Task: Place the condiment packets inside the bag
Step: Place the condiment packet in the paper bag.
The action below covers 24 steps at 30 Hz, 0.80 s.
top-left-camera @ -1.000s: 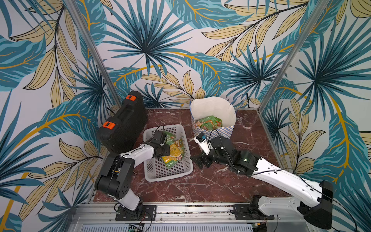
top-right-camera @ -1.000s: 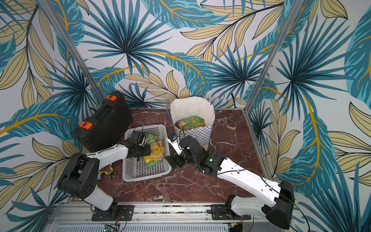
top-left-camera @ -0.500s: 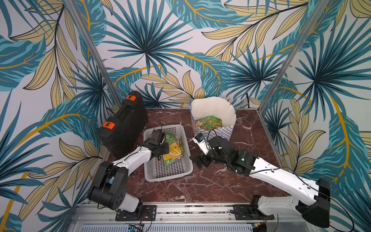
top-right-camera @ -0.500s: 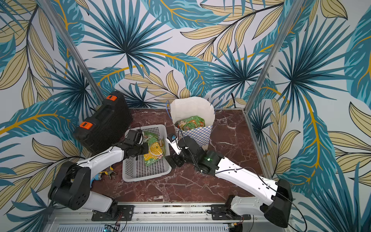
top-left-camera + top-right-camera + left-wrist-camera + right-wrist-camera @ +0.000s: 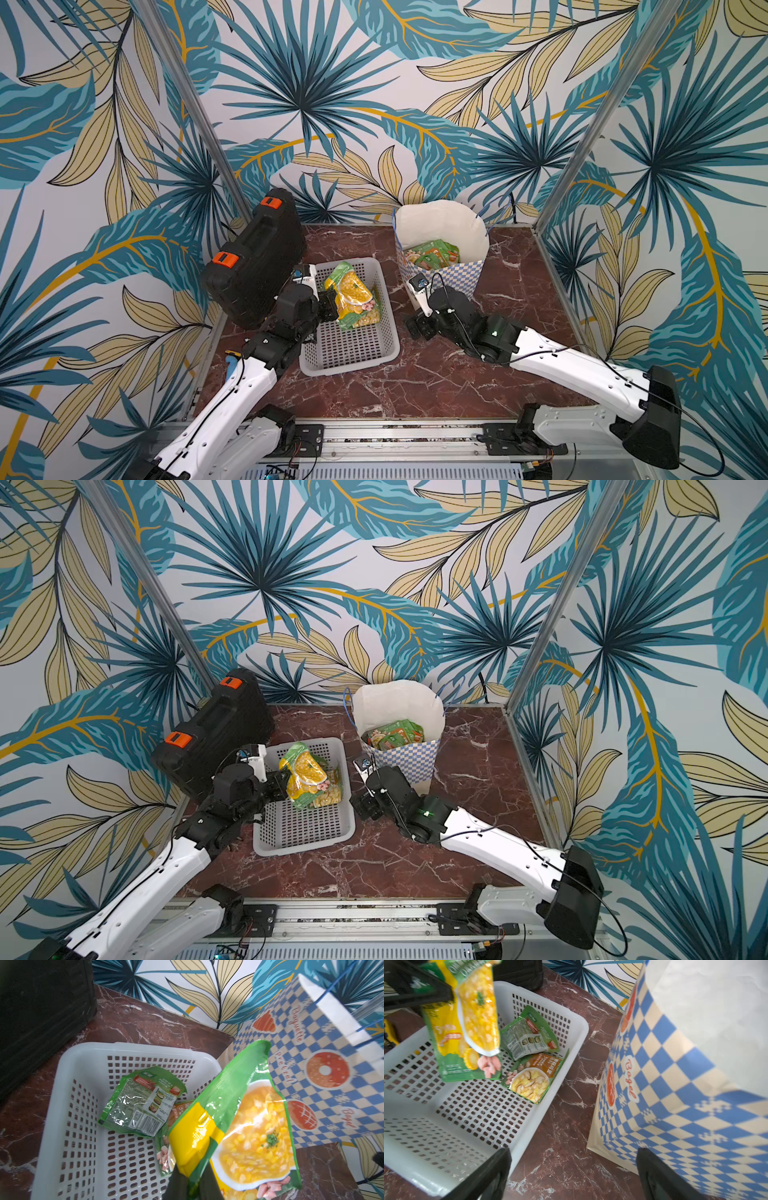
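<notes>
Tabletop [image 5: 436, 374] is red-brown marble with white veins, boxed in by leaf-print wallpaper walls [image 5: 311, 104]. A black case [image 5: 257, 266] with orange latches leans at the back on the left arm's side. The white perforated basket [image 5: 353, 357] sits just beside it.

The paper bag [image 5: 440, 274] stands upright at the back, near the basket. It has a blue-and-cream check, orange bread motifs, blue cord handles and a cream inside. Green and orange sachets [image 5: 432, 255] lie in it.

The left gripper [image 5: 330, 305] is pinched on the edge of a glossy yellow-green corn soup pouch [image 5: 353, 291], held over the basket.

A green packet [image 5: 141, 1103], barcode side up, and an orange-brown mushroom soup packet [image 5: 533, 1078] lie on the basket floor.

The right gripper [image 5: 417, 326] is spread wide and empty, high over the marble between basket and bag.
</notes>
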Available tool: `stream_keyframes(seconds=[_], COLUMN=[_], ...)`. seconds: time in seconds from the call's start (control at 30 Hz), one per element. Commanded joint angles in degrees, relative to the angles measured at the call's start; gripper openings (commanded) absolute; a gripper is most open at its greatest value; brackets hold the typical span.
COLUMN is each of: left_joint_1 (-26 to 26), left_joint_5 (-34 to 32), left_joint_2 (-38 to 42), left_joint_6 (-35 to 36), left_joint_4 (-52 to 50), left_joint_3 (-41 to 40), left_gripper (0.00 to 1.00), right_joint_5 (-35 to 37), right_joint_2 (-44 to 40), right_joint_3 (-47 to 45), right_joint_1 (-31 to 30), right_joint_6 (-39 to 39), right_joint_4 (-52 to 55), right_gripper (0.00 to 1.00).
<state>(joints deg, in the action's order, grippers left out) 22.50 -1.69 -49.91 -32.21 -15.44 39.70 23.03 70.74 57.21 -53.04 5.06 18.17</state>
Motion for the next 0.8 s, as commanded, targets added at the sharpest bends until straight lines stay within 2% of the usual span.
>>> stream_keyframes(seconds=[0.0,0.2,0.37,0.53,0.77], left_joint_1=[3.62,10.94,17.22,20.12,21.45], left_joint_5=[-2.71,-8.01,-13.22,-16.71,-19.82], left_joint_2=[1.13,-1.85,-8.49,-18.47,-33.52], left_joint_6=[-2.27,-1.78,1.36,5.72,10.90], left_joint_4=[-0.19,0.04,1.90,2.06,0.32], left_joint_3=[6.34,16.66,26.48,37.68,52.11], left_gripper=[0.00,0.00,0.00,0.00,0.00], right_joint_5=[5.80,7.00,8.75,9.36,9.86], right_joint_2=[-2.90,-6.40,-7.45,-8.03,-10.13], right_joint_3=[-2.33,-5.19,-6.40,-6.83,-7.99], right_joint_1=[-0.18,-0.15,-0.21,-0.14,-0.18], right_joint_6=[1.28,1.26,1.07,0.85,0.24], right_joint_4=[-4.33,-8.43,-9.86,-10.15,-11.12], right_gripper=[0.99,0.99,0.99,1.00,1.00])
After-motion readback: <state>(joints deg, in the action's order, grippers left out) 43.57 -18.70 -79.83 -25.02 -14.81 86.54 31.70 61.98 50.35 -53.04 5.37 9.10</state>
